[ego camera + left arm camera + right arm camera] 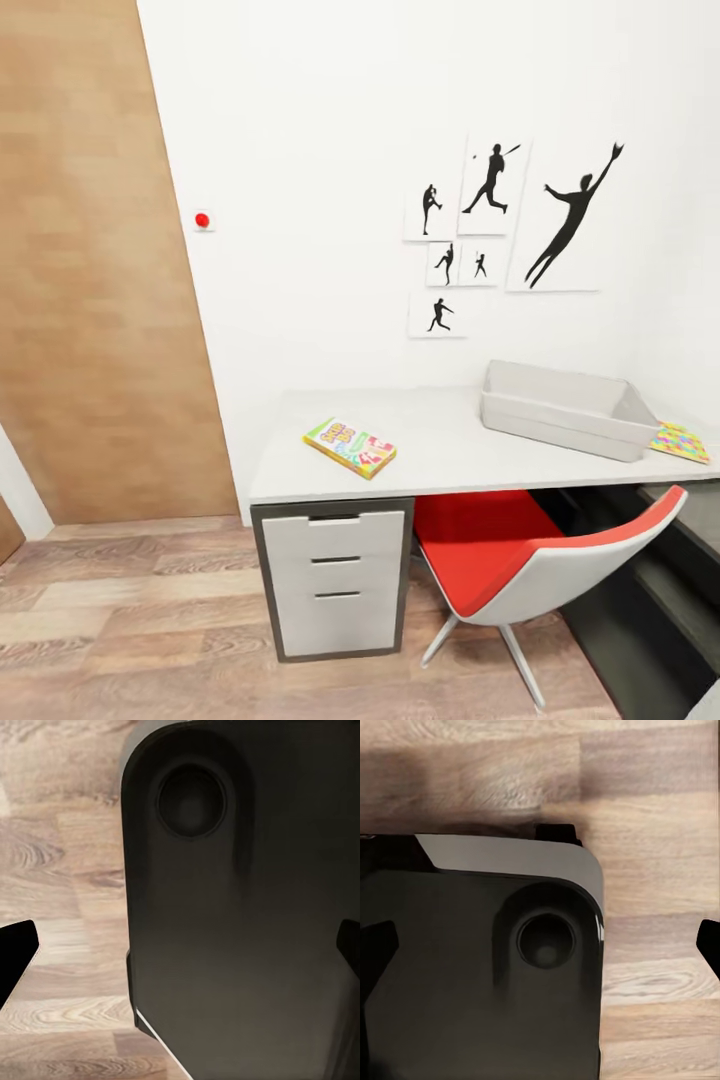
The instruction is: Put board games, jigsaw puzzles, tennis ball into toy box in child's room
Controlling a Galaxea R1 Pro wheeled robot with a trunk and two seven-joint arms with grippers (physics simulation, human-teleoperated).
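On the pale grey-white desk (pixel 450 440) I see a small yellow, green and red game box (pixel 350 447) left of the shallow grey toy bin (pixel 565 410), both claws (pixel 184 952) (pixel 544 952) spread wide, empty.

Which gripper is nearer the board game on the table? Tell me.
Cannot tell. Left gripper and right gripper both hang open, low over the floor beside the robot's dark base; the board game lies on the table.

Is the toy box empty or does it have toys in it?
Cannot tell fully. The toy box sits upright on the table; the inside part that shows looks bare, but the near wall hides its floor.
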